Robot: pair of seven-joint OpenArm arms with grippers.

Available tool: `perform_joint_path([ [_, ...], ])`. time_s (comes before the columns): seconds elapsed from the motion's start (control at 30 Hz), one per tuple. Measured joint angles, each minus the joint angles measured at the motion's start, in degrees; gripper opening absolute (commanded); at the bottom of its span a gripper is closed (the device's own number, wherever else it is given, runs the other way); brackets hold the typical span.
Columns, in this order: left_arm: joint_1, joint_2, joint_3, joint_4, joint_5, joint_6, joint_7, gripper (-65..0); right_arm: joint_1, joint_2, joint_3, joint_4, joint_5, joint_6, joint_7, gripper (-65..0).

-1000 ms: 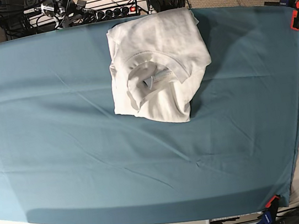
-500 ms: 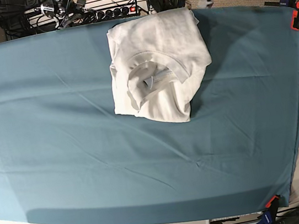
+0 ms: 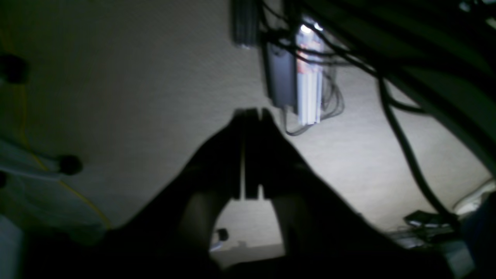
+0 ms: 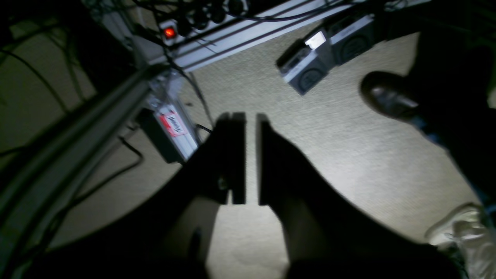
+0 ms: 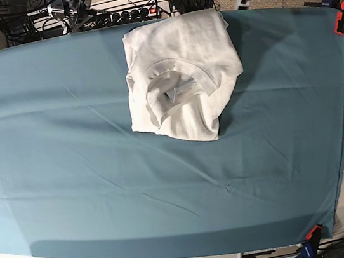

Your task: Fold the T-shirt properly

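now t-shirt (image 5: 184,76) folded, compact, wrinkled, collar up, on teal cloth (image 5: 67,156).

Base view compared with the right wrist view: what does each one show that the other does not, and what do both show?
Only the base view shows the folded white T-shirt with its collar up, lying on the teal cloth sheet, and the orange clamps at the sheet's edge. Only the right wrist view shows the right gripper close up, jaws slightly apart and empty, above beige carpet, with a dark shoe nearby. Both show the power strip with its lit red switch.
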Motion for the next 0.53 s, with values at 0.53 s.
perform_joint_path([
  [0.53, 0.66, 5.31, 1.62, 0.94, 2.54, 1.60, -2.12, -65.0, 0.02, 0.00, 0.00, 0.00, -9.57, 0.02, -0.20, -64.8],
])
